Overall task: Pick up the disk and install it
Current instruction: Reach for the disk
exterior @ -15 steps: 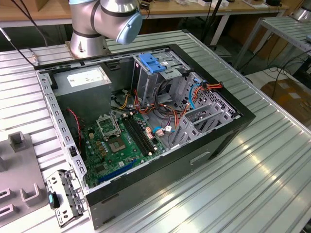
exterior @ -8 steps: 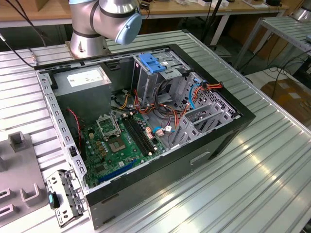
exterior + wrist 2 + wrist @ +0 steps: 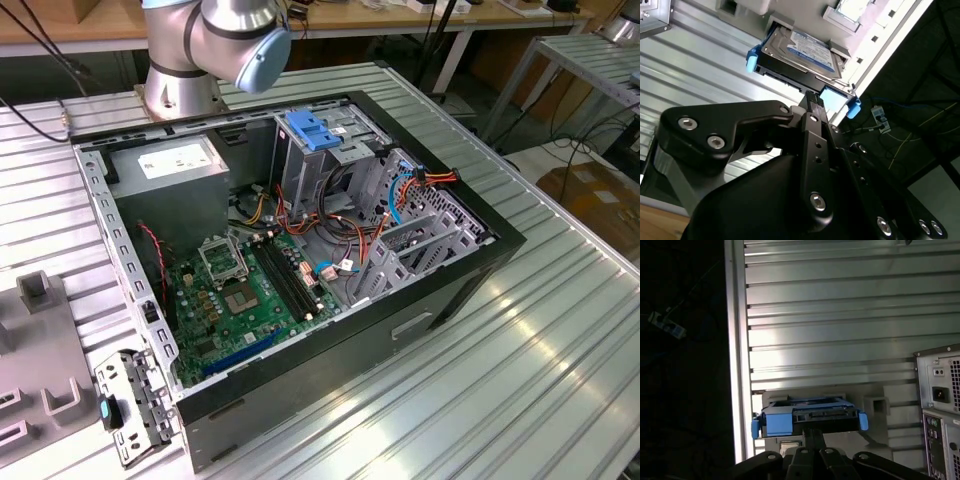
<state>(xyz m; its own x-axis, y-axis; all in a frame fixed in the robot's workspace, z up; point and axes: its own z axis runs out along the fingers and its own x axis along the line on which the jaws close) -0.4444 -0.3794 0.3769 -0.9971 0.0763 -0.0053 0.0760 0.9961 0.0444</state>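
Item: disk (image 3: 800,50), silver body, white label with a blue stripe facing sideways, blue side rails. In both wrist views it stands upright in a light grey fixture (image 3: 805,12) on the ribbed metal table (image 3: 705,65), close to the table's edge, with its far end between two raised grey brackets. It is outside the computer case.

End effector: the black gripper (image 3: 812,97) is at the middle of the disk's near, connector edge, touching it or just short of it. In the first wrist view the gripper (image 3: 812,431) sits just beside the disk (image 3: 812,416). It is shut; whether it has hold of the disk cannot be told.

Exterior view: the open computer case (image 3: 400,330) lies on its side at centre. Inside it, the power supply (image 3: 175,170) is at 11 o'clock, the metal cage (image 3: 300,180) with its blue latch (image 3: 312,130) at 12 o'clock, the green motherboard (image 3: 240,300) at 7 o'clock. The arm (image 3: 230,40) is at 12 o'clock of the frame
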